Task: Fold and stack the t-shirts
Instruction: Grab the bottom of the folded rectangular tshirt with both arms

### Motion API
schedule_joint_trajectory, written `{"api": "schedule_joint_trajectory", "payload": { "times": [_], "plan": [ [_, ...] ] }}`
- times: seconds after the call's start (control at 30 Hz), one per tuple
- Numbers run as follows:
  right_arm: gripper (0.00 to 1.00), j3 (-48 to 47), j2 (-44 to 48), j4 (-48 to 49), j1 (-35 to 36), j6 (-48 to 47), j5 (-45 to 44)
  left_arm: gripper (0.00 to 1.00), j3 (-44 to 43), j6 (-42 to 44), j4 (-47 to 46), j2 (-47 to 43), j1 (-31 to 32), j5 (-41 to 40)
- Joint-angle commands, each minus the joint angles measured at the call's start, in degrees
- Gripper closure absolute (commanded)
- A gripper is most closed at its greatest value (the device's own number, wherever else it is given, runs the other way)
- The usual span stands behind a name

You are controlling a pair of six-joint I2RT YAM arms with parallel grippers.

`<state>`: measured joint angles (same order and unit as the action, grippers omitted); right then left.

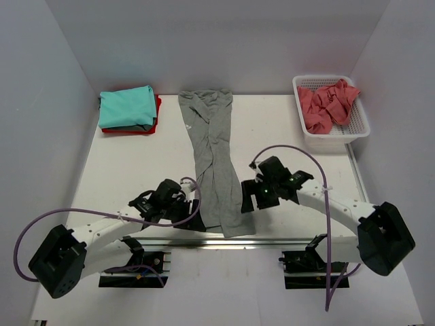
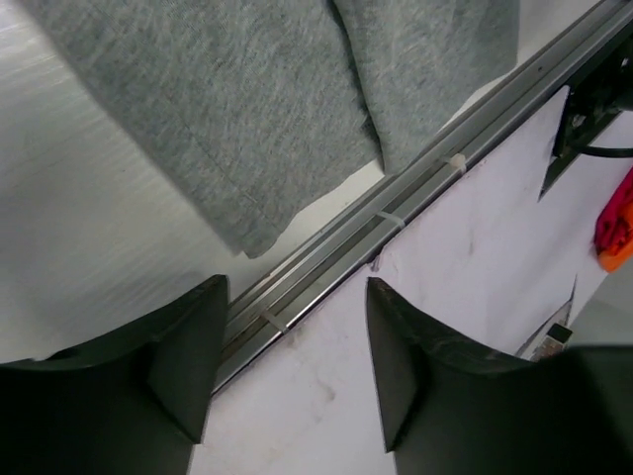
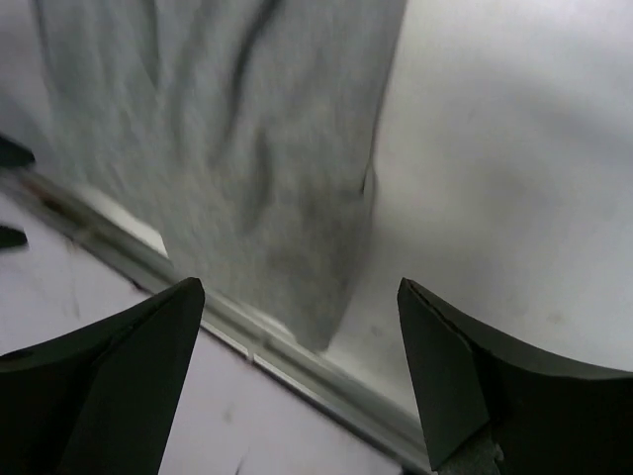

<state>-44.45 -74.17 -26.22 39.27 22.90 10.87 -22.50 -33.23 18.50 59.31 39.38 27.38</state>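
A white table (image 1: pixel 136 163) fills the top view, with pale walls on three sides. Down its middle lies the grey t-shirt (image 1: pixel 214 163), a long narrow strip of creased cloth that runs from near the far edge to the metal rail (image 1: pixel 272 241) at the near edge, where its bottom hem just overlaps the rail. Two black and white arms reach in from the near corners, one to either side of the strip's lower end. At the far right stands a white mesh basket (image 1: pixel 336 139) with a crumpled coral-pink t-shirt (image 1: pixel 326 105) inside. At the far left sits a folded teal t-shirt (image 1: pixel 127 107), stacked on a red t-shirt (image 1: pixel 129 130) whose edge shows underneath. The left gripper (image 2: pixel 297 287) hovers at the strip's left lower corner, its jaws spread apart and holding nothing. The right gripper (image 3: pixel 299 287) hovers at the right lower corner, its jaws likewise spread wide and empty. A small white mark (image 1: pixel 191 127) shows on the grey cloth near its far end.
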Motion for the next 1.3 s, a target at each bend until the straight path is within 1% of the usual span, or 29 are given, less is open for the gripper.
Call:
{"api": "schedule_joint_trajectory", "payload": {
  "times": [0.0, 0.07, 0.1, 0.13, 0.2, 0.23, 0.3, 0.37, 0.43, 0.5, 0.57, 0.6, 0.67, 0.7, 0.73, 0.77, 0.8, 0.83, 0.87, 0.9, 1.0, 1.03, 1.1, 1.17, 1.27],
  "plan": [
    [0.17, 4.3, 4.8, -2.3, 1.2, 1.4, 6.4, 0.34, 0.5, -2.7, -4.9, 2.9, 3.1, -3.6],
    [0.19, 5.9, 4.8, -1.4, 1.8, 1.9, 8.3, 0.37, -1.0, -2.7, -5.7, 5.5, 4.3, -5.7],
    [0.19, 6.3, 4.6, -1.6, 2.0, 1.8, 8.4, 0.41, -1.6, -2.7, -5.1, 6.9, 4.8, -6.7],
    [0.19, 7.5, 4.6, -1.6, 2.4, 1.7, 7.9, 0.41, -3.0, -2.7, -4.6, 9.3, 5.9, -9.0],
    [0.2, 7.9, 4.0, -1.6, 2.4, 1.6, 7.5, 0.46, -4.1, -2.7, -4.0, 11.1, 6.9, -10.8],
    [0.22, 8.8, 3.5, -1.3, 2.7, 1.8, 7.1, 0.46, -4.1, -2.7, -4.0, 12.3, 7.7, -12.3],
    [0.24, 9.5, 3.0, -0.7, 2.7, 1.6, 7.4, 0.5, -6.1, -2.7, -2.7, 12.8, 8.3, -14.4],
    [0.28, 10.6, 2.2, 1.3, 3.0, 2.2, 7.9, 0.5, -8.0, -2.7, -0.4, 14.6, 9.0, -17.6],
    [0.3, 11.2, 0.8, 2.5, 3.2, 2.3, 8.5, 0.51, -8.6, -2.0, -0.4, 15.4, 9.1, -18.1],
    [0.33, 11.2, -0.4, 3.7, 3.4, 2.2, 9.3, 0.55, -9.1, -1.5, -0.9, 17.2, 9.6, -18.1],
    [0.35, 11.0, -2.3, 4.4, 3.5, 2.2, 10.0, 0.65, -10.4, -1.5, -0.3, 18.5, 10.1, -18.1],
    [0.4, 10.9, -2.9, 5.6, 3.7, 2.3, 10.1, 0.79, -10.4, -1.5, -0.3, 19.0, 10.1, -17.5],
    [0.48, 10.8, -3.7, 6.1, 3.6, 2.5, 11.1, 1.0, -10.4, -1.0, -0.3, 19.6, 10.6, -17.5],
    [0.6, 10.9, -3.8, 5.7, 3.7, 2.6, 11.4, 1.0, -10.9, -1.0, 0.2, 19.6, 10.6, -17.5],
    [0.69, 10.9, -3.7, 5.0, 3.7, 2.9, 11.6, 1.0, -10.9, -1.0, 1.8, 19.6, 10.6, -17.5],
    [0.81, 11.3, -2.6, 4.8, 3.7, 3.2, 12.1, 1.0, -11.5, -1.0, 2.9, 18.4, 11.2, -18.1],
    [0.89, 11.7, -1.9, 4.5, 3.9, 3.5, 14.2, 1.0, -11.5, -1.0, 4.2, 17.4, 11.2, -18.1],
    [1.0, 11.9, -0.3, 4.1, 3.9, 3.7, 15.0, 1.0, -11.5, -2.0, 5.3, 16.0, 11.9, -18.1],
    [1.0, 12.0, 1.6, 3.8, 4.8, 4.5, 16.2, 1.0, -10.9, -2.5, 5.9, 14.6, 12.4, -16.4],
    [1.0, 12.4, 2.4, 4.2, 5.2, 4.7, 20.2, 1.0, -9.5, -3.5, 5.9, 11.6, 12.4, -13.1],
    [1.0, 12.0, 6.6, 1.7, 6.5, 5.3, 19.6, 1.0, -9.0, -4.9, 9.1, 8.6, 13.5, -10.3],
    [1.0, 11.8, 6.8, 1.2, 6.5, 5.3, 19.4, 1.0, -9.0, -4.9, 10.4, 8.0, 13.5, -10.3],
    [1.0, 11.6, 6.8, 1.4, 7.2, 5.7, 19.5, 1.0, -11.9, -4.9, 14.2, 7.2, 14.1, -10.9],
    [1.0, 10.9, 5.0, 2.0, 7.2, 4.7, 19.2, 1.0, -14.7, -2.6, 15.9, 6.7, 14.2, -11.6],
    [1.0, 7.4, 2.7, 0.0, 7.2, 3.0, 19.0, 1.0, -15.4, -1.9, 14.4, 6.7, 14.2, -12.3]
  ]
}}
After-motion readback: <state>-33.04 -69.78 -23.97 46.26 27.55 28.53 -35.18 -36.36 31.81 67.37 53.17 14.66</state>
